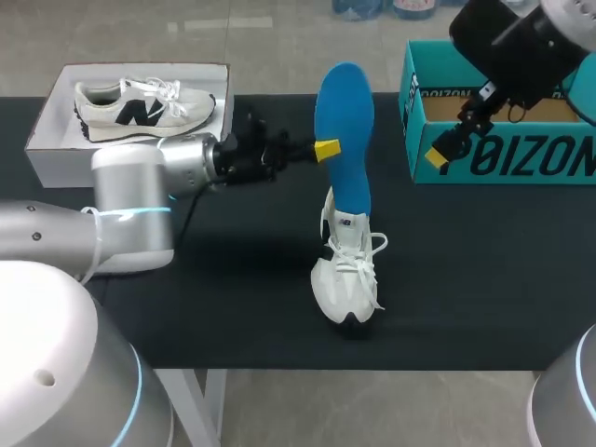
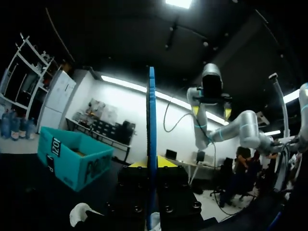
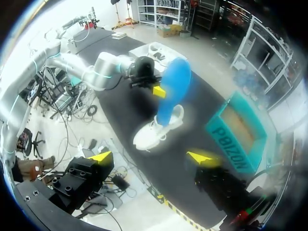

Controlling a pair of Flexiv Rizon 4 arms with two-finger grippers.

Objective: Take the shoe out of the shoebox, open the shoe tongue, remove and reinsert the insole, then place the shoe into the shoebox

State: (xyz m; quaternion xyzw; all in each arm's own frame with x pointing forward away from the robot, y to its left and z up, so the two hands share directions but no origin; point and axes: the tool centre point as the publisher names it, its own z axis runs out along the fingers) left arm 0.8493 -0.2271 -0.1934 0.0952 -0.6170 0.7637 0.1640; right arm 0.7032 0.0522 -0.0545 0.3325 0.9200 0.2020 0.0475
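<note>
The black bench (image 1: 233, 307) looks matte and cloth-like, so I expect a rubber sole to sit on it without sliding. The left arm (image 1: 130, 186) reaches across it toward the middle. The right arm (image 1: 521, 47) hangs above the teal shoebox (image 1: 503, 154), which stands open at the far right edge. Stiff card walls should make that box easy to drop a shoe into, though it is probably light enough to shift if knocked. A white box (image 1: 56, 158) at the far left holds a second shoe (image 1: 140, 104).

The white shoe (image 1: 346, 284) stands on its sole near the middle of the bench, well apart from both boxes. It appears light, with a soft upper and loose laces. The firm heel or sole edge would give a surer hold than the tongue.

The blue insole (image 1: 345, 130) rises upright from the shoe's mouth. I cannot tell whether its lower end is clear of the shoe. It is thin, flexible foam and likely to fold if pushed from its far end. A grip nearer the end going in should steer it better.

The left jaws are closed on the insole, which stands edge-on between them (image 2: 152, 144). The right jaws are spread wide and hold nothing.
</note>
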